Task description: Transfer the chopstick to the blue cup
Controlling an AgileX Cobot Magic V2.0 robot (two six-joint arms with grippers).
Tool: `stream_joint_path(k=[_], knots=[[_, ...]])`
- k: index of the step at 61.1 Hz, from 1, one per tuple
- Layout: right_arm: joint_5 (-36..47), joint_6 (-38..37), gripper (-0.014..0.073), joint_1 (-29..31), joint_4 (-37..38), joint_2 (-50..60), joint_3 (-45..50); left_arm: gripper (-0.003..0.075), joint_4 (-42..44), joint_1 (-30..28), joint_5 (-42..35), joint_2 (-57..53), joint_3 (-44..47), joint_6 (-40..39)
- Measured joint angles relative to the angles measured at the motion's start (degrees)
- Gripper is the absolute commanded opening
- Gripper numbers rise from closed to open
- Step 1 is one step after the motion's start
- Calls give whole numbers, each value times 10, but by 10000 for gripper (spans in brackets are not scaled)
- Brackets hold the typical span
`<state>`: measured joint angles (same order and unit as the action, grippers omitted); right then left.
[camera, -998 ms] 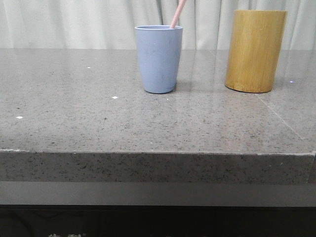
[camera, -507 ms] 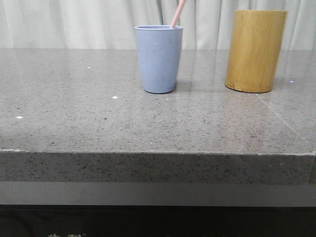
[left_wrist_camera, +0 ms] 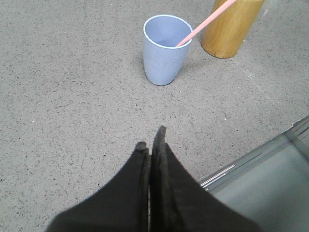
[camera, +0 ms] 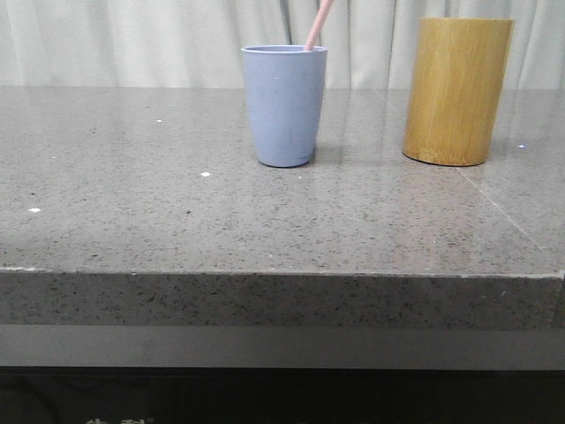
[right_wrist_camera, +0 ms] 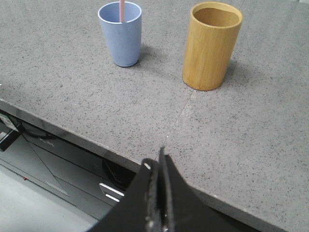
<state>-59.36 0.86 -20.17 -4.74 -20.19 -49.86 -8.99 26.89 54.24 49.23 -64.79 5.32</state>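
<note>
The blue cup [camera: 284,106] stands upright on the grey stone table, left of centre at the back. A pale pink chopstick [camera: 318,25] leans out of it toward the right, its top cut off by the frame. In the left wrist view the blue cup [left_wrist_camera: 165,50] and the chopstick [left_wrist_camera: 205,22] lie well ahead of my left gripper [left_wrist_camera: 150,140], which is shut with nothing in it. In the right wrist view the blue cup [right_wrist_camera: 120,35] holds the chopstick [right_wrist_camera: 121,10]. My right gripper [right_wrist_camera: 155,159] is shut and empty over the table's front edge. Neither gripper shows in the front view.
A taller tan bamboo-coloured cylinder [camera: 456,91] stands to the right of the blue cup; the right wrist view looks into the open top of this cylinder [right_wrist_camera: 212,46]. The table's front edge [camera: 282,274] drops to a dark cabinet below.
</note>
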Motion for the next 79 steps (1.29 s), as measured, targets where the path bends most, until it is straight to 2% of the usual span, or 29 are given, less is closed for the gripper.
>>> stream_joint_path(k=[10, 16, 33, 46, 53, 61, 79], knots=[[0, 0, -67, 0, 1, 0, 0, -19, 0, -7, -36, -29, 36, 3], [0, 0, -67, 0, 1, 0, 0, -19, 20, -34, -83, -77, 84, 10], [-1, 0, -67, 0, 1, 0, 0, -19, 43, -167, -273, -267, 330, 15], [-1, 0, -67, 0, 1, 0, 0, -19, 24, -203, -412, -419, 527, 15], [-1, 0, -67, 0, 1, 0, 0, -19, 1, -217, -456, -479, 602, 15], [-1, 0, -67, 0, 1, 0, 0, -19, -14, -225, -481, -495, 650, 15], [-3, 0, -67, 0, 1, 0, 1, -19, -17, -226, -504, -495, 650, 15]])
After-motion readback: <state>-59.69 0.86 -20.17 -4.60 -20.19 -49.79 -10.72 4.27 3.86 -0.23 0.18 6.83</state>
